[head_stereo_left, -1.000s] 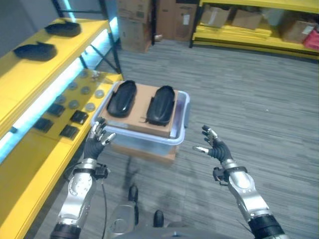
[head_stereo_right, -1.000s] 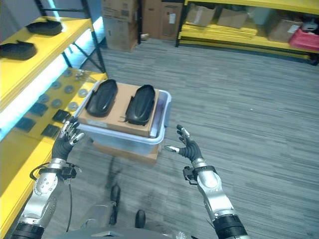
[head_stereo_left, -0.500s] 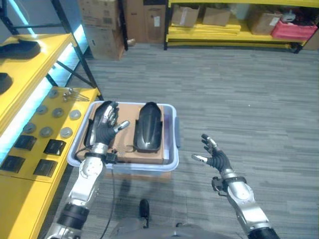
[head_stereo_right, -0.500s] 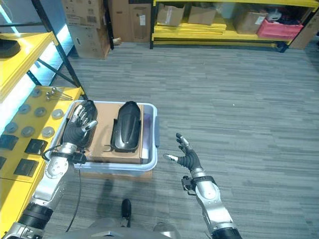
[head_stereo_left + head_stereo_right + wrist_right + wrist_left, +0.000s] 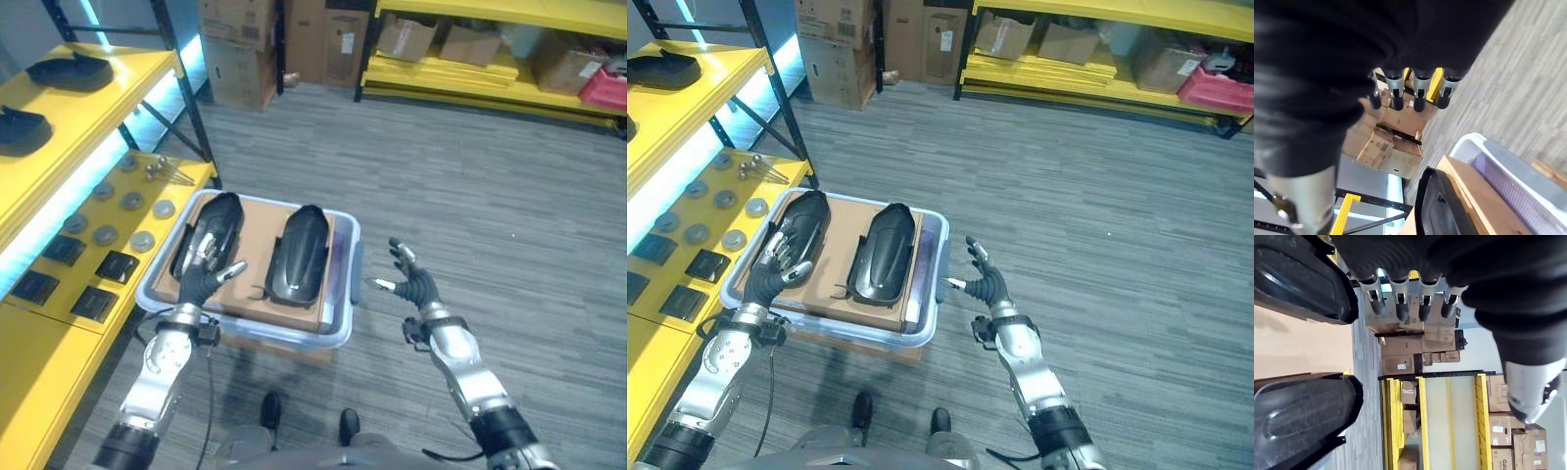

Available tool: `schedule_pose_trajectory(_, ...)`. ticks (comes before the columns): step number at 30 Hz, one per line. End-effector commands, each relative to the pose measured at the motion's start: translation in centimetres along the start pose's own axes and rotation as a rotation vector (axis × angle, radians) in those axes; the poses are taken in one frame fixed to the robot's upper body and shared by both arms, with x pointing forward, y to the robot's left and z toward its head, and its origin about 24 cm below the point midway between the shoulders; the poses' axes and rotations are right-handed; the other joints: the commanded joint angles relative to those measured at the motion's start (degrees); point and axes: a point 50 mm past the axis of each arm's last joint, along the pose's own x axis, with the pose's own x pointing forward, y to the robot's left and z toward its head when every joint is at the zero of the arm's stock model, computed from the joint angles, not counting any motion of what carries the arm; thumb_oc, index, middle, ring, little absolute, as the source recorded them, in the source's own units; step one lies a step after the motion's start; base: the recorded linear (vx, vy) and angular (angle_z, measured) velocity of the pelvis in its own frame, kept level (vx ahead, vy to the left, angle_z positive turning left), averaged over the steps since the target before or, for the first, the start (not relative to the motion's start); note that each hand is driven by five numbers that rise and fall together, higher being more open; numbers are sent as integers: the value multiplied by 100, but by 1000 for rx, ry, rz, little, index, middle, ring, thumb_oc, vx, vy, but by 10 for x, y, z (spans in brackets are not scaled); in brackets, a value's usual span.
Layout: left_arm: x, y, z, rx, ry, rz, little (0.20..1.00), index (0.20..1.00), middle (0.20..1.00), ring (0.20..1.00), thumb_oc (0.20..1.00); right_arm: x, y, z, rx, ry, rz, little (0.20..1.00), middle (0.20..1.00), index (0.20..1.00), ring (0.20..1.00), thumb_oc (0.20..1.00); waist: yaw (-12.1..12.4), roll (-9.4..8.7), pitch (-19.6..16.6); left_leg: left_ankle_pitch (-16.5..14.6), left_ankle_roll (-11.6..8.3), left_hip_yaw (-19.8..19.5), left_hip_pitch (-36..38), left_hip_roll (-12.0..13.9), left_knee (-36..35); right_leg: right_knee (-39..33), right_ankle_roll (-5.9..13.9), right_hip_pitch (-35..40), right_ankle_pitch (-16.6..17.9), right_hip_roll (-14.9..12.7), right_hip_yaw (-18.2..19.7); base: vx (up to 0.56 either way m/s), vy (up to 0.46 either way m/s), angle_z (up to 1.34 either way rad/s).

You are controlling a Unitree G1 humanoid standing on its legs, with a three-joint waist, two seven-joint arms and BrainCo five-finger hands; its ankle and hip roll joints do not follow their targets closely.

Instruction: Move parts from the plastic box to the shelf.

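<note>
Left eye view, nearest first: left hand [image 5: 201, 277] at about 8 o'clock, fingers straight and spread over the near end of the left black part [image 5: 210, 233], holding nothing; whether touching it, cannot tell. Right hand [image 5: 411, 286] at about 4 o'clock, fingers relaxed and apart, empty, over the grey floor [image 5: 509, 206] just beside the plastic box [image 5: 345, 294]. Further out, near centre, the right black part [image 5: 297, 253] lying side by side with the left one on a brown cardboard sheet [image 5: 257, 235] inside the box. Yellow shelf [image 5: 59, 323] at 9 to 10 o'clock, carrying round discs [image 5: 144, 240] and dark square pieces [image 5: 95, 303]; two more black parts [image 5: 68, 71] on its upper level at 11 o'clock. Cardboard cartons [image 5: 243, 44] and yellow racking [image 5: 460, 64] at 12 to 1 o'clock, farthest away.
</note>
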Motion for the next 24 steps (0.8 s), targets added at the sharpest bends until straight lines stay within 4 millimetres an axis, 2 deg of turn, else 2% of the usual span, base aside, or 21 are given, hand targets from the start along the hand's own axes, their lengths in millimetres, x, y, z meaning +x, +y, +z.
schedule_pose_trajectory(1,13,0,36,-9,-183,-23,1000,1000,1000,1000,1000,22,-4,28,-60,-120,-76,1000,1000,1000,1000,1000,164,-68,-34,-957,-39,364,331,108,14,-11,323,-181,-483,-299,-98,7,-40,37)
schedule_pose_trajectory(5,16,-7,41,-21,-207,-38,1000,1000,1000,1000,1000,50,-1,47,-111,-160,-130,1000,1000,1000,1000,1000,348,34,180,-850,-101,221,52,108,14,-11,297,-329,-522,-263,-200,-45,-20,27)
schedule_pose_trajectory(10,24,-12,49,-30,-250,-39,1000,1000,1000,1000,1000,70,-5,60,-222,-170,-224,1000,1000,1000,1000,1000,478,163,428,-724,-151,98,-338,77,14,-11,276,-620,-503,-236,-294,-76,6,29)
schedule_pose_trajectory(16,31,-18,55,-37,-287,-24,1000,1000,1000,1000,1000,82,-12,56,-412,-116,-347,1000,1000,1000,1000,1000,576,286,592,-635,-170,40,-648,34,14,-11,278,-859,-482,-246,-337,-27,14,5)
schedule_pose_trajectory(20,35,-21,57,-28,-300,-11,1000,1000,1000,1000,1000,82,-19,50,-528,-88,-423,1000,1000,1000,1000,1000,594,379,664,-594,-187,22,-798,-10,14,-11,290,-964,-466,-284,-383,-1,17,2)
schedule_pose_trajectory(24,35,-24,56,-28,-297,-9,1000,1000,1000,1000,1000,80,-18,35,-538,-18,-431,1000,1000,1000,1000,1000,590,464,733,-577,-187,11,-872,-49,14,-11,309,-1025,-443,-329,-422,10,26,3)
